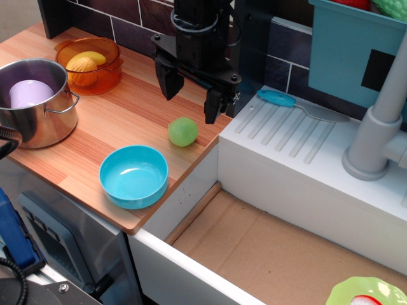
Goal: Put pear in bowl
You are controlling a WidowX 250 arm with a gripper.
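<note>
The pear (183, 131) is a small light-green round toy fruit lying on the wooden counter (121, 114), near its right edge. The cyan-blue bowl (134, 176) stands empty at the counter's front edge, just left of and in front of the pear. My black gripper (189, 95) hangs above and slightly behind the pear, open and empty, with its two fingers (213, 108) spread wide and pointing down. It does not touch the pear.
A steel pot (35, 101) with a lilac object inside stands at the left. A see-through orange bowl (109, 70) with yellow-orange toy fruits sits at the back left. A white drainboard (286, 136) with a blue-handled knife (280, 99) lies to the right, beside a grey faucet (378, 133).
</note>
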